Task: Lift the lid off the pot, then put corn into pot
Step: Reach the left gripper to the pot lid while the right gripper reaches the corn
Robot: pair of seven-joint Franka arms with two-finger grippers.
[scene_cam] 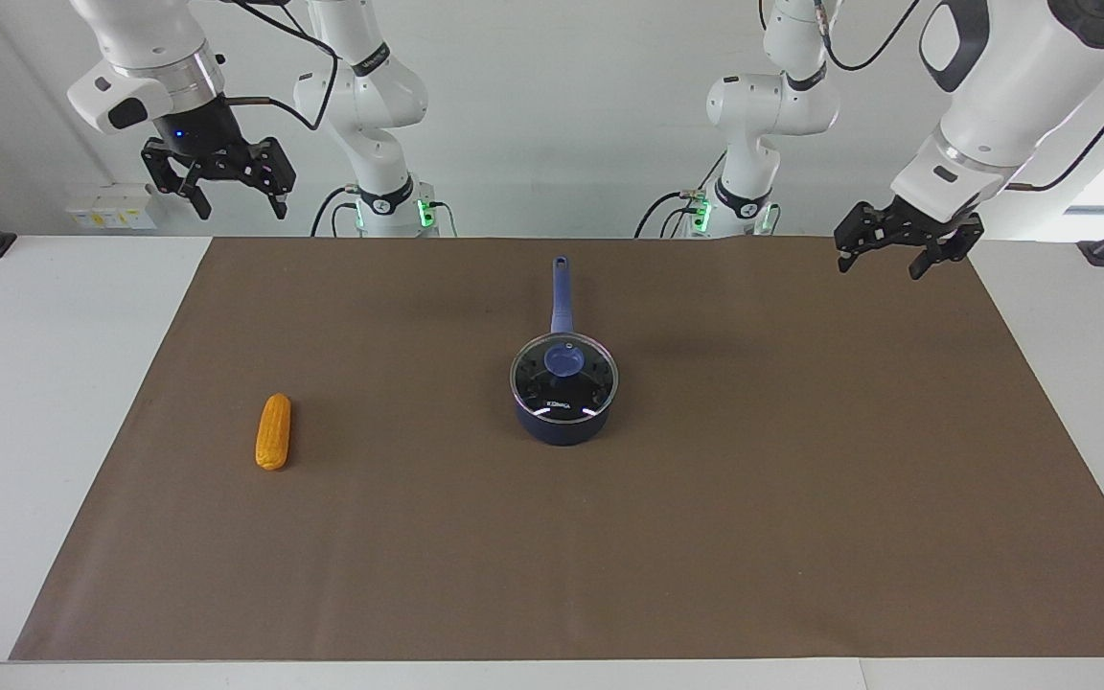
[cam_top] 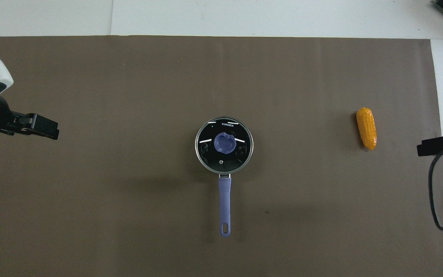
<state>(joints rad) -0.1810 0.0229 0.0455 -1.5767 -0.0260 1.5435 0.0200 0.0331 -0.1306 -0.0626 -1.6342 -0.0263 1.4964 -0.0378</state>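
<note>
pot [scene_cam: 562, 422] mid-frame, lid [scene_cam: 563, 377] on, handle toward top | corn [scene_cam: 273, 431] lower-left, long axis vertical | left gripper [scene_cam: 900, 251], right gripper [scene_cam: 218, 178] both wide, empty

In the overhead view only the tip of the right gripper [cam_top: 433, 145] is shown, the rest being cut off at the edge; the pot's [scene_cam: 562, 429] inside is largely veiled by reflections on the lid [scene_cam: 563, 378]
</note>
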